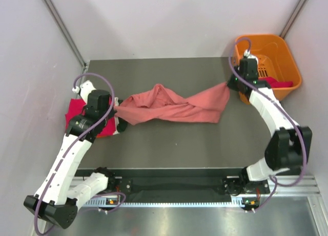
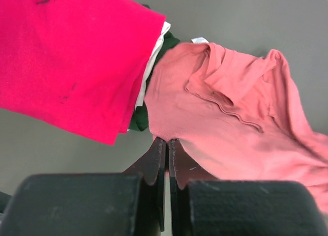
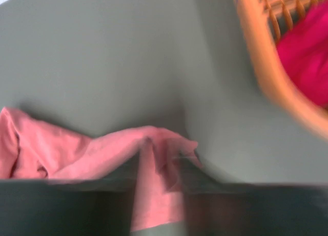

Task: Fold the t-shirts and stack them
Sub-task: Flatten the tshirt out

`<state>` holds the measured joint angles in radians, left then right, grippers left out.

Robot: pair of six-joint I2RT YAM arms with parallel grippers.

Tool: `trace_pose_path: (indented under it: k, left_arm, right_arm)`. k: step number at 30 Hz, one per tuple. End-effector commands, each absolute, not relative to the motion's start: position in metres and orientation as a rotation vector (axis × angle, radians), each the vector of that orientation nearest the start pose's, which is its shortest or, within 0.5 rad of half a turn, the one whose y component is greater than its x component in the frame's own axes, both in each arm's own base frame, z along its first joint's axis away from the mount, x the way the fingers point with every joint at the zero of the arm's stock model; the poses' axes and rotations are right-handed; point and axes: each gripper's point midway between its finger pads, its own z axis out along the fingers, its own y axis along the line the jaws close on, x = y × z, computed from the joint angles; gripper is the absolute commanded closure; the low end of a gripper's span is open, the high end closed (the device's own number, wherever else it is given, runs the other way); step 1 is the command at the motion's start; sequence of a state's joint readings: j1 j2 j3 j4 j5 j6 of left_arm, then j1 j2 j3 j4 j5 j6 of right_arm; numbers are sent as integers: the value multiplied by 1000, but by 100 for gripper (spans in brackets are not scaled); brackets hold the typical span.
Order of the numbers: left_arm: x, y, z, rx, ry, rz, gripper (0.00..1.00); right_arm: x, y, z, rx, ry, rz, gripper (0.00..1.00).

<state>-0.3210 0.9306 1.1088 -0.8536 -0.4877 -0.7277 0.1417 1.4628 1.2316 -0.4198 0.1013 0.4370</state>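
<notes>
The salmon-pink t-shirt hangs stretched and twisted across the table between both grippers. My left gripper is shut on its left edge; in the left wrist view the jaws pinch the pink cloth. My right gripper is opening at the shirt's right corner; the blurred right wrist view shows pink cloth between its fingers. A folded magenta-red shirt lies on a stack at the left, with white and dark green shirts under it.
An orange plastic basket stands at the back right corner with a magenta cloth in it, right beside my right gripper. Grey walls close in the table at left, back and right.
</notes>
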Motion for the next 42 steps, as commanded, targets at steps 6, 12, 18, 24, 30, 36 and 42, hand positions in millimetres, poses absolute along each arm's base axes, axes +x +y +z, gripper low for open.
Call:
trace_pose_path:
  k: [6, 12, 18, 24, 30, 36, 42]
  left_arm:
    - [277, -26, 265, -644, 2008, -63, 100]
    - [281, -29, 263, -622, 2002, -74, 100]
    - [287, -24, 265, -618, 1996, -24, 100]
    - [287, -20, 270, -630, 1969, -12, 100]
    - [286, -22, 267, -624, 1963, -36, 100]
    - [286, -22, 262, -611, 1976, -20, 100]
    - [285, -18, 265, -609, 1964, -7, 100]
  right_arm:
    - [454, 58, 216, 308, 2158, 334, 16]
    - [390, 73, 166, 253, 2208, 423, 32]
    - [353, 75, 105, 266, 2301, 436, 41]
    - [351, 81, 76, 286, 2313, 468, 41]
    - [357, 99, 50, 278, 2376, 490, 40]
    - [365, 109, 32, 271, 2423, 389, 56]
    - [356, 108, 40, 265, 2428, 334, 99]
